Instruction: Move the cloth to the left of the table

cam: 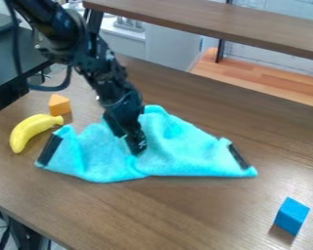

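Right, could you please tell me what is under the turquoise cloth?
The brown table shows around the cloth, which lies on it; whatever is beneath its folds, including by the gripper, is covered.

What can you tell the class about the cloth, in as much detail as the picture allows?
The cloth is turquoise and looks soft and fuzzy. A dark strip edges its left end in the view, another its right. It lies crumpled on the brown table, raised in folds around the gripper, which reaches down into its middle. The banana is beside its left end.
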{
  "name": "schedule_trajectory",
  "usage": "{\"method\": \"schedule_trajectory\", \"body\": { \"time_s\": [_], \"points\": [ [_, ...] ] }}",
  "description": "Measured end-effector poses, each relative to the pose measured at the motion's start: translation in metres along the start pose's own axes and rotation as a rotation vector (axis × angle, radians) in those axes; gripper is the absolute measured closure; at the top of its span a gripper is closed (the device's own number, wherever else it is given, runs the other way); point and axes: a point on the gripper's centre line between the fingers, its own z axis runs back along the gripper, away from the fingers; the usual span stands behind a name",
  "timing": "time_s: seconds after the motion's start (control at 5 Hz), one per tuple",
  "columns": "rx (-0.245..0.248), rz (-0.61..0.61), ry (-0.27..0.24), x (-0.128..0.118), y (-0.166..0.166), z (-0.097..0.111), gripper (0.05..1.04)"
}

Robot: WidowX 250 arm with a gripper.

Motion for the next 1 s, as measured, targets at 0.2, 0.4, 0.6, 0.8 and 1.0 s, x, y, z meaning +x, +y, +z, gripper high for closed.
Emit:
{"method": "schedule_trajectory", "body": {
  "time_s": [0.2,0.4,0.6,0.8,1.0],
  "points": [
    [0.002,-0.035,0.004,-0.021,-0.002,0.004,0.085],
    [-0.003,-0.037,-0.001,-0.021,-0.003,0.005,0.084],
    [-0.004,0.053,0.005,0.003,0.003,0.001,0.081],
    [0.041,0.183,-0.025,0.046,0.033,-0.011,0.083],
    [0.072,0.248,-0.037,0.075,0.052,-0.019,0.083]
  ]
}}
